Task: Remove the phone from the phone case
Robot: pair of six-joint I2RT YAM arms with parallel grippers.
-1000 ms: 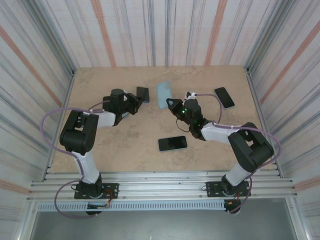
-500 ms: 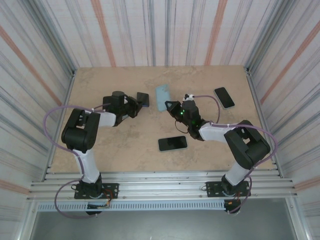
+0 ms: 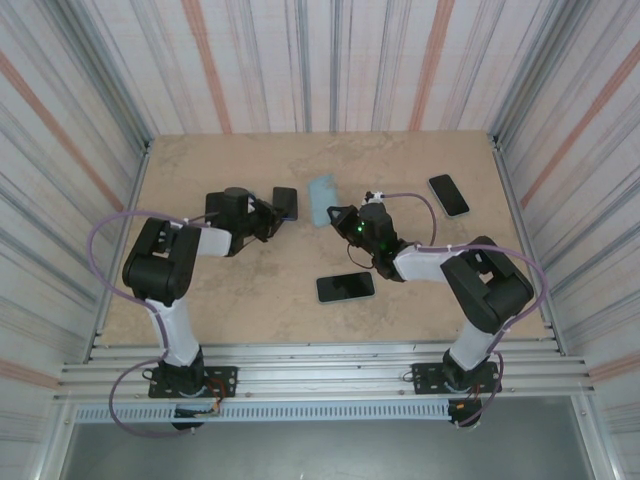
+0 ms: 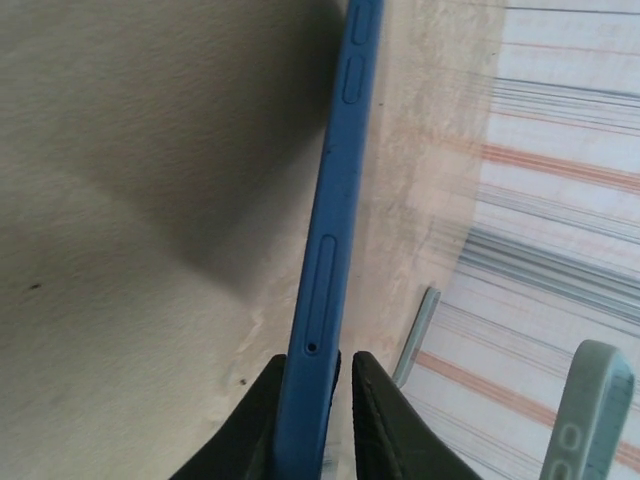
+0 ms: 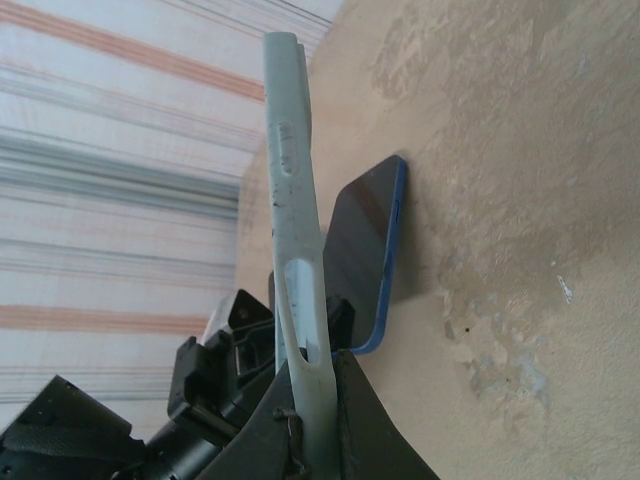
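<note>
At the far middle of the table (image 3: 250,290), you have the two pieces apart. The blue phone (image 4: 325,250) is screen up to the left, and the pale case (image 5: 290,180) is held nearly flat just to its right, with a clear gap between them. Your left gripper (image 4: 322,365) has its fingers (image 4: 375,420) set narrow on either side of the phone's end. A dark sliver shows beside one finger, so you cannot tell whether they pinch it or merely flank it. Your right gripper (image 5: 305,370) is clamped on the end of the empty case. Judging by this, the extraction itself is done, and what likely remains is laying both pieces down and backing off. A dark phone (image 3: 345,287) lies nearer you and a spare phone (image 3: 449,195) at the far right, both apart from the grippers.
</note>
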